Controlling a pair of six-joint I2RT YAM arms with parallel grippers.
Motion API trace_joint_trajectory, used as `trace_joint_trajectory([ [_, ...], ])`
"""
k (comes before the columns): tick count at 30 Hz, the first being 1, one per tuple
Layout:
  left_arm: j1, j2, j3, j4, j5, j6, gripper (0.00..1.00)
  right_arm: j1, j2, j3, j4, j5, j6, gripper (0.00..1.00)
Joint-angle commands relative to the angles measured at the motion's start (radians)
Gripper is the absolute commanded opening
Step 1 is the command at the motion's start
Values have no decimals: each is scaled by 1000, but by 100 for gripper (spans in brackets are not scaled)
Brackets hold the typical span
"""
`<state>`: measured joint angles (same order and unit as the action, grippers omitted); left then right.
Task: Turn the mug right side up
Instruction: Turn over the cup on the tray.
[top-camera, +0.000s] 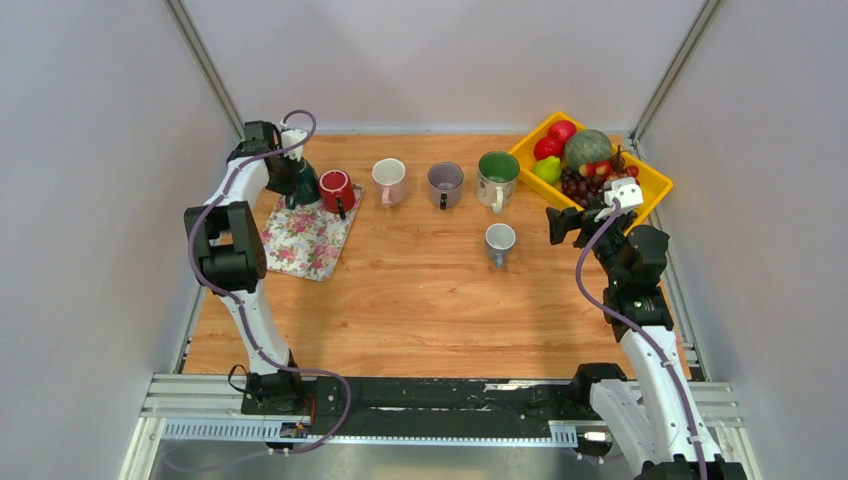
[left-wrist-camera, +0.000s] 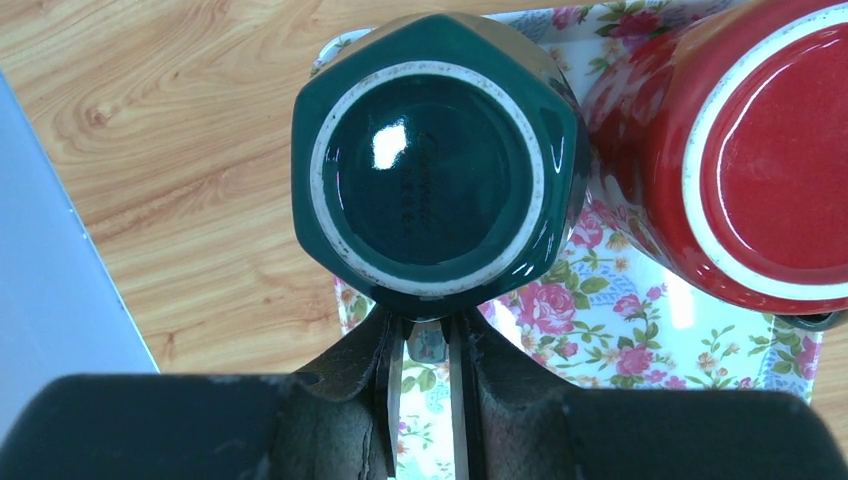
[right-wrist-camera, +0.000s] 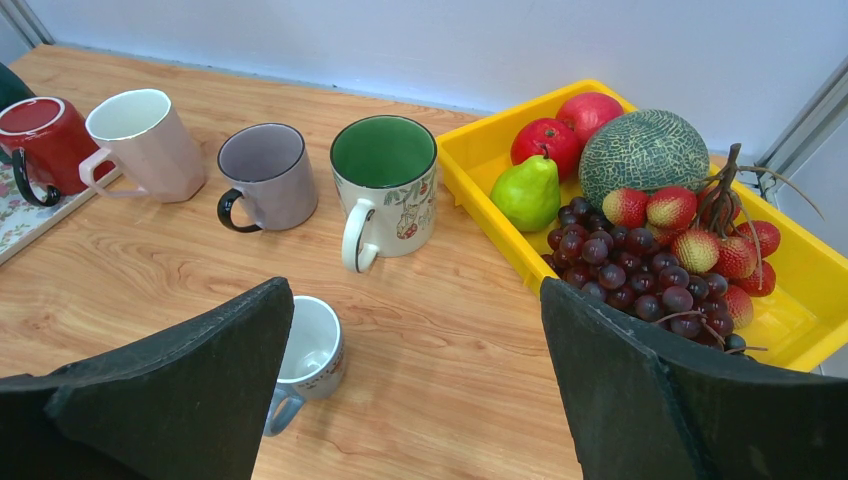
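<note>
Now the left claw (left-wrist-camera: 425, 328) is pressed nearly together, its two black fingers (left-wrist-camera: 350, 385) pinching the handle of a dark green, faceted ceramic mug (left-wrist-camera: 432, 180). That mug stands upside down directly ahead of the fingertips, with its glossy base and pale unglazed foot ring facing up. It sits at the edge of a rose-patterned floral tray (left-wrist-camera: 600, 330) that lies beneath the claw on the wooden table (left-wrist-camera: 190, 150). Just to the claw's right, a red glazed mug with a white rim (left-wrist-camera: 740, 150) sits on the same tray, close against the green one; whether the two touch cannot be told.

On the other side, the right claw (right-wrist-camera: 415, 290) is spread wide and grips nothing. Below and slightly left of its gap, a small blue-grey mug (right-wrist-camera: 310, 355) stands mouth up. Farther ahead are a white mug with a green interior (right-wrist-camera: 385, 180), a mauve mug with a black handle (right-wrist-camera: 270, 170) and a pale pink angular mug (right-wrist-camera: 150, 140). Ahead to the claw's right, a yellow plastic tray (right-wrist-camera: 480, 150) holds fruit.
</note>
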<state>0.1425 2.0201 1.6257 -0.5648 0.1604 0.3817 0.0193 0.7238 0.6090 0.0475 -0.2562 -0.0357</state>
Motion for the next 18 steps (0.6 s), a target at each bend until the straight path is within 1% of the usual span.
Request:
trace_joint_trajectory([
  [1, -4, 5, 15, 2, -52, -28, 27, 4, -13, 38, 18, -15, 6, 100],
  [6, -4, -4, 7, 14, -57, -48, 39, 4, -13, 40, 17, -14, 6, 100],
  [9, -4, -3, 9, 20, -56, -53, 40, 4, -14, 40, 17, -14, 5, 100],
  [18, -4, 7, 16, 28, -40, -60, 41, 4, -12, 40, 17, -16, 6, 100],
])
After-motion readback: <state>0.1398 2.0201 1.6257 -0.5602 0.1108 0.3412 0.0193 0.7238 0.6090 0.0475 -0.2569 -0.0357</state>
